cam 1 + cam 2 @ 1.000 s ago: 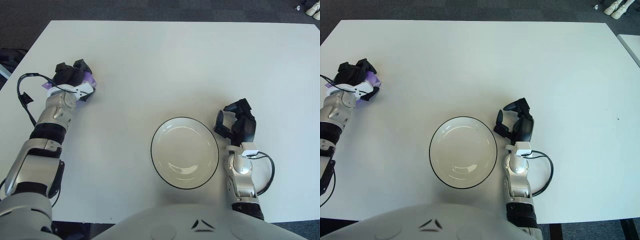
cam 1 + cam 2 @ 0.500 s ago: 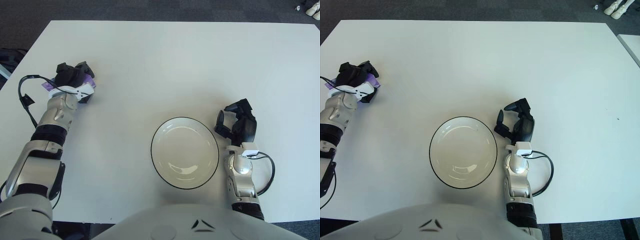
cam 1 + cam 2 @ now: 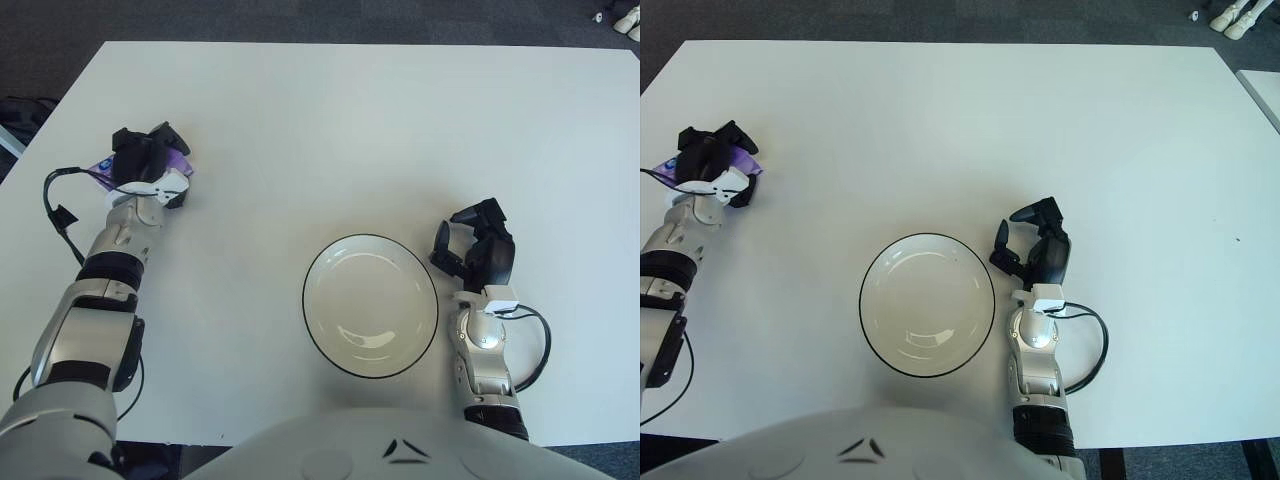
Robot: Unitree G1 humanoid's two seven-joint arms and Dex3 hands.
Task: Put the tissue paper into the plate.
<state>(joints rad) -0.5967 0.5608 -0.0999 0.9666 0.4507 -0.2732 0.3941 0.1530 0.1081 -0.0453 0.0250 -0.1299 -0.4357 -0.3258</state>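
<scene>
A purple tissue pack (image 3: 104, 169) lies at the left side of the white table (image 3: 360, 130), mostly covered by my left hand (image 3: 146, 160), whose black fingers are curled over it. It also shows in the right eye view (image 3: 668, 166). A round white plate with a dark rim (image 3: 370, 305) sits near the table's front edge, empty. My right hand (image 3: 474, 247) rests on the table just right of the plate, fingers relaxed and holding nothing.
A black cable (image 3: 55, 205) loops beside my left forearm. Another cable (image 3: 538, 345) loops by my right wrist. White shoes (image 3: 630, 17) stand on the dark floor beyond the far right corner.
My left hand has shifted slightly and settled more over the tissue pack, with more purple now showing at its left. The plate and right hand have not moved.
</scene>
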